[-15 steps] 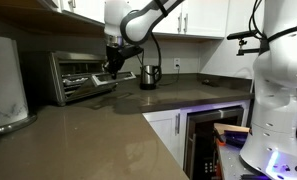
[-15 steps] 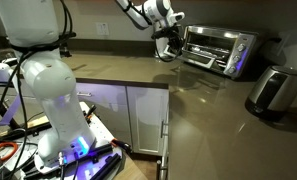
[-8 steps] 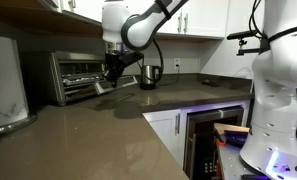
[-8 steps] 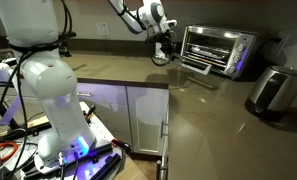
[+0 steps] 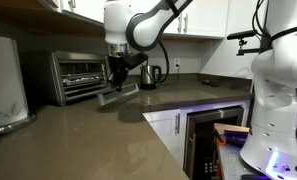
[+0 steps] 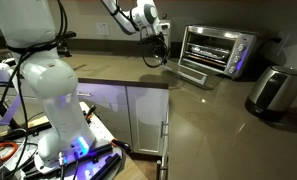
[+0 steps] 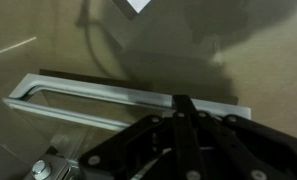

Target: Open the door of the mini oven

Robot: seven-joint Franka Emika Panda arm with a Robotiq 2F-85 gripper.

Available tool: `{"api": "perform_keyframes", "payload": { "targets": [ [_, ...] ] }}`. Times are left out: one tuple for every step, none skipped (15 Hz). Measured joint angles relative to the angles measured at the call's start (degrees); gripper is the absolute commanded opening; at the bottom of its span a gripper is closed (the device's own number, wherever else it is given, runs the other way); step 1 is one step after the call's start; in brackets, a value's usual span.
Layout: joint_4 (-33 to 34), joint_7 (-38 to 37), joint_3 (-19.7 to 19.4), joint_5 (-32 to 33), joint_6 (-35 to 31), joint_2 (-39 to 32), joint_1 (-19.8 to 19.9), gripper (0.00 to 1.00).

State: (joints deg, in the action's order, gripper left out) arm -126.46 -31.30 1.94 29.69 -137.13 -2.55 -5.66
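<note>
- The gripper is closed tight, fingertips together, holding nothing.
- The door lies folded down just beyond it, with the mini oven behind.

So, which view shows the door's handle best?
The wrist view: the handle crosses the frame, close and bright. In both exterior views the door lies folded down, open, but its handle is smaller and less clear.
</note>
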Motion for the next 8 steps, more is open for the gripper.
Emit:
{"api": "perform_keyframes", "payload": {
  "targets": [
    [-1.01, -0.01, 0.37, -0.14, 0.78, 1.50, 0.00, 0.00],
    [-2.00, -0.02, 0.75, -0.44, 1.47, 3.21, -0.01, 0.00],
    [-2.95, -0.02, 1.13, -1.03, 2.03, 5.10, 0.00, 0.00],
    [-3.86, -0.03, 1.47, -1.68, 2.28, 7.08, 0.00, 0.00],
    [-4.60, -0.03, 1.76, -2.63, 2.31, 9.04, 0.01, 0.00],
    [-5.13, -0.03, 2.02, -3.51, 2.30, 10.93, 0.02, 0.00],
    [-5.50, -0.03, 2.25, -4.62, 2.13, 12.78, 0.03, 0.00],
    [-5.83, -0.03, 2.45, -5.85, 1.85, 14.48, 0.06, 0.00]
  ]
}}
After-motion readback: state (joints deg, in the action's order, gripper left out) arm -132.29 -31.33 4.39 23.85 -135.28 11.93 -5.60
